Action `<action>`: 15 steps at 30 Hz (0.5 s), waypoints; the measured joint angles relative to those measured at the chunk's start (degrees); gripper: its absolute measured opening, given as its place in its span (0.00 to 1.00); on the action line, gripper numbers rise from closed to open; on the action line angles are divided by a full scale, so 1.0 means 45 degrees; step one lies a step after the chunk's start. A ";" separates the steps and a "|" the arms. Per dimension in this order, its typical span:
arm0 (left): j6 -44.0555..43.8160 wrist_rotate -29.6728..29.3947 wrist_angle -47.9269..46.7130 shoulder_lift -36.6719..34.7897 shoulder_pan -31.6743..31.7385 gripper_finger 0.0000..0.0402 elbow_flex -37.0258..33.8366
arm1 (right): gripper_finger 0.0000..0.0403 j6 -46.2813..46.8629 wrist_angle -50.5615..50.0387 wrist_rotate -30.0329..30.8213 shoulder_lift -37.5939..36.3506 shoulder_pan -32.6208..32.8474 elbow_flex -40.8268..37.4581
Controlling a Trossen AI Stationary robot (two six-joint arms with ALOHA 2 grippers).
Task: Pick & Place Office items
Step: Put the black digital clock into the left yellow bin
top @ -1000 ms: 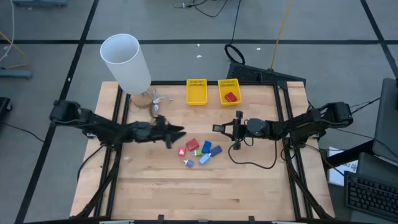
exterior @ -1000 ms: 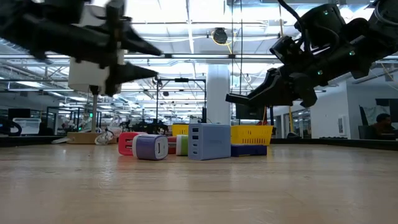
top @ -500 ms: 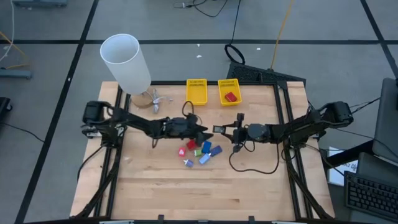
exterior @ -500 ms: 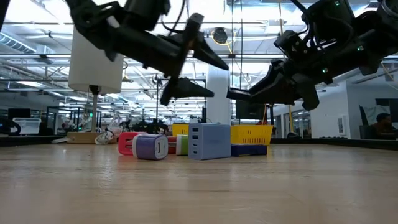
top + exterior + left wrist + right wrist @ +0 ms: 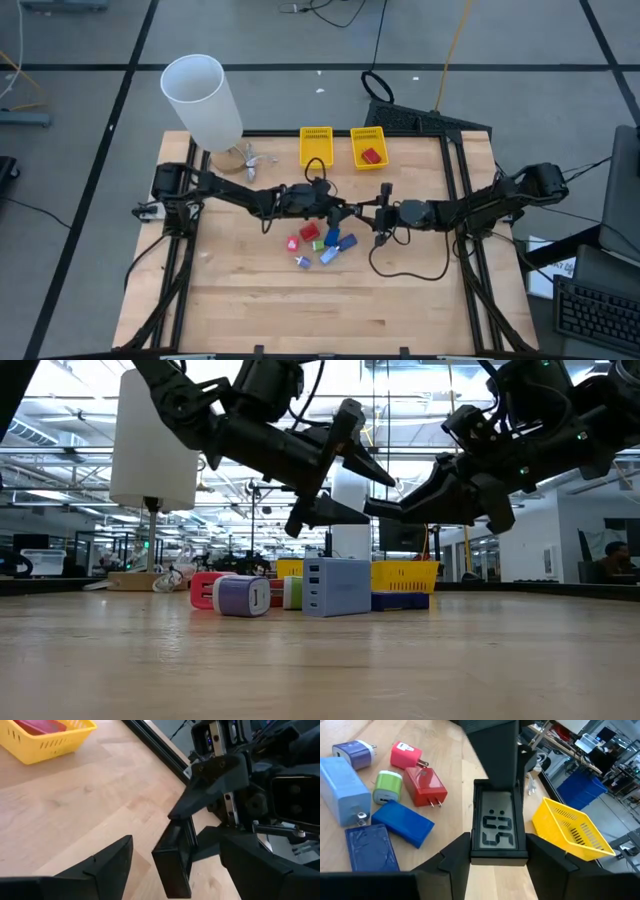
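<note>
Reaching in since the earlier frame, the left gripper spreads wide around the black digital clock the right gripper clamps; rigid, light, slick casing—take its free end.

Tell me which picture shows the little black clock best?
The right wrist view: the black clock faces the camera, held in the right tool. The left wrist view shows only its edge. In the high and low views the arms mostly hide it.
</note>
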 joint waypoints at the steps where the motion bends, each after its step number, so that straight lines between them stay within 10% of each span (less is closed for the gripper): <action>1: -0.0021 0.0208 0.0009 0.0000 0.0021 0.73 0.0000 | 0.39 0.0000 0.0007 0.0000 0.0000 0.0000 0.0000; 15: -0.0226 0.1097 0.0009 -0.0005 0.0057 0.41 -0.0005 | 0.39 -0.0005 0.0005 0.0019 -0.0003 0.0000 0.0000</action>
